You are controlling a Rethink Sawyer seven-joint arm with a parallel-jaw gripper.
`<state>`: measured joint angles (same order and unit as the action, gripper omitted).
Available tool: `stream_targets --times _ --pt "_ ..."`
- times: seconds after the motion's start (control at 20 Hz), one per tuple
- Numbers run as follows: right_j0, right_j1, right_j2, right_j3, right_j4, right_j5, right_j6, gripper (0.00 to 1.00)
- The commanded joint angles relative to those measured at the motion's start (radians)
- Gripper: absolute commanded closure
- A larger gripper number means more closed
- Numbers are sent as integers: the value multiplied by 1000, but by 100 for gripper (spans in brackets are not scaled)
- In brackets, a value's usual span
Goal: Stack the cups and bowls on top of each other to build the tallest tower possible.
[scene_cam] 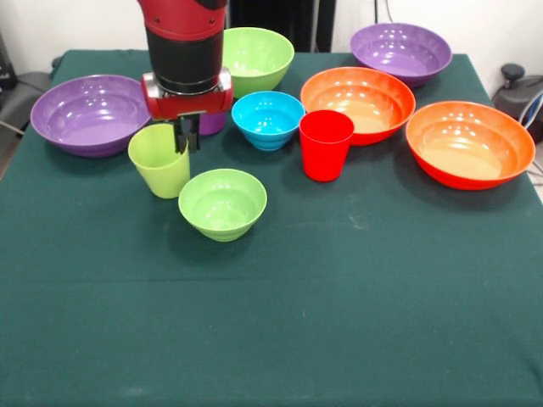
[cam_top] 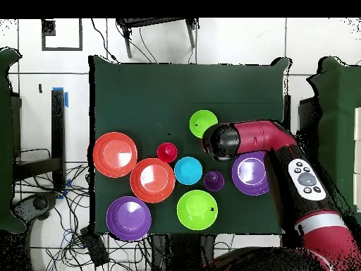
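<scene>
My gripper [scene_cam: 187,141] comes down over the right rim of the lime-green cup [scene_cam: 158,161], with its fingers pinched on the cup's wall, one inside and one outside. The cup stands upright at the table's left middle. The small lime-green bowl [scene_cam: 222,202] sits just in front of it and also shows in the overhead view [cam_top: 204,123]. The red cup [scene_cam: 326,144] stands to the right, the small blue bowl [scene_cam: 268,119] behind it. The purple cup [scene_cam: 212,124] is mostly hidden behind my gripper. In the overhead view the arm's head [cam_top: 227,141] covers the lime-green cup. No tower stands.
The medium lime-green bowl [scene_cam: 254,56] is at the back. Wide purple bowls sit at the left [scene_cam: 90,114] and back right [scene_cam: 400,52]. Two wide orange bowls [scene_cam: 358,100] [scene_cam: 469,142] sit on the right. The green cloth [scene_cam: 280,322] stretches in front.
</scene>
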<state>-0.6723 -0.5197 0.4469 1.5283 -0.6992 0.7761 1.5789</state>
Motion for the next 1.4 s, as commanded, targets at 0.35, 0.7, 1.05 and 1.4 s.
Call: stream_targets --times 0.35,0.7,1.05,1.4 --pt "77 -54 87 -67 -45 76 -253 100" --pt "127 35 104 -331 -57 233 -345 100" --pt "159 145 149 -584 -84 313 -436 100" --pt "214 235 201 -752 -93 359 -534 100"
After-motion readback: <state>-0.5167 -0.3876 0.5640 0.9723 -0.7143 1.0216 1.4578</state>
